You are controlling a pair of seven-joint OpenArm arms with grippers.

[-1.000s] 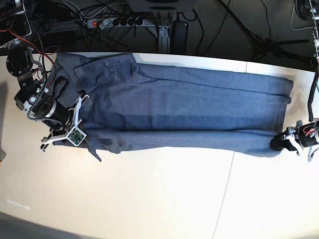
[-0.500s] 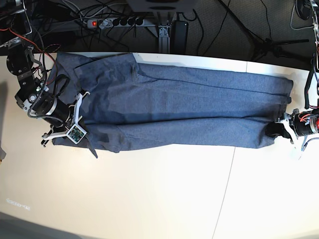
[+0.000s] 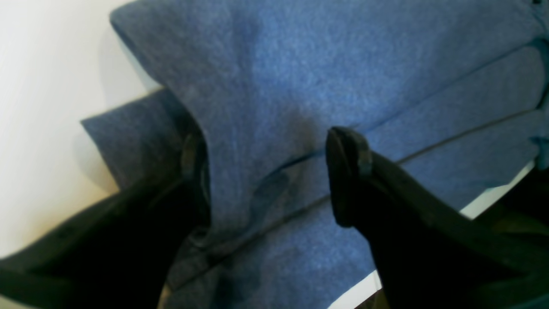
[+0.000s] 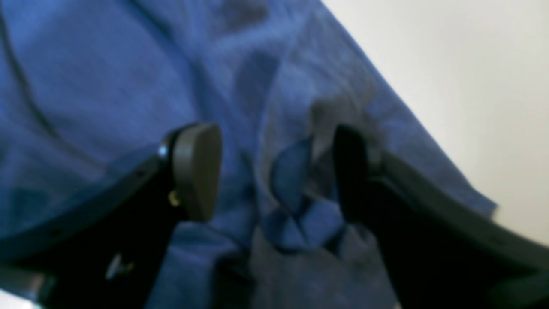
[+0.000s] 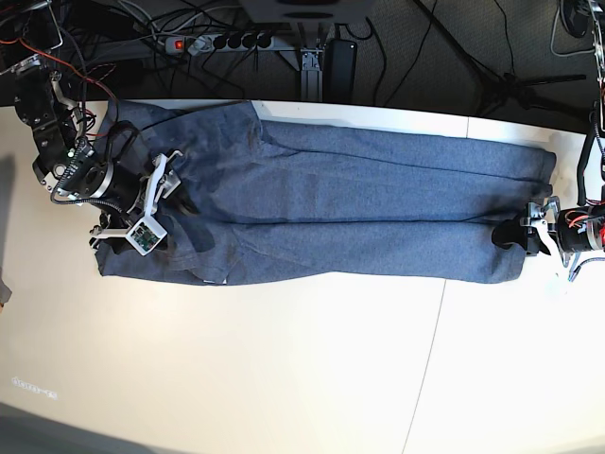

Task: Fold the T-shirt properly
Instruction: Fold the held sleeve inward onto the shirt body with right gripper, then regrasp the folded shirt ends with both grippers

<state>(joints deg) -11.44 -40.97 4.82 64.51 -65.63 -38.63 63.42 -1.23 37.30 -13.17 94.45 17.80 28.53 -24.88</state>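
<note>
1. The T-shirt (image 5: pixel 359 213) lies as a long folded band across the worktop (image 5: pixel 312 369), one end under each pincer.
2. The left pincer (image 3: pixel 266 176) is spread, its fingers either side of a raised ridge of cloth, nothing pinched; layered fold edges run off to its right.
3. The right pincer (image 4: pixel 274 171) is also spread, with a small bunched pucker between its fingers and bare worktop just beyond its right finger.
4. Judged step: letting go after laying the lengthwise fold.
5. To do it well, lift both pincers straight up and clear before moving sideways, so neither finger drags the ridge or pucker and opens the fold.
6. Risk: cloth catching on a fingertip.
</note>
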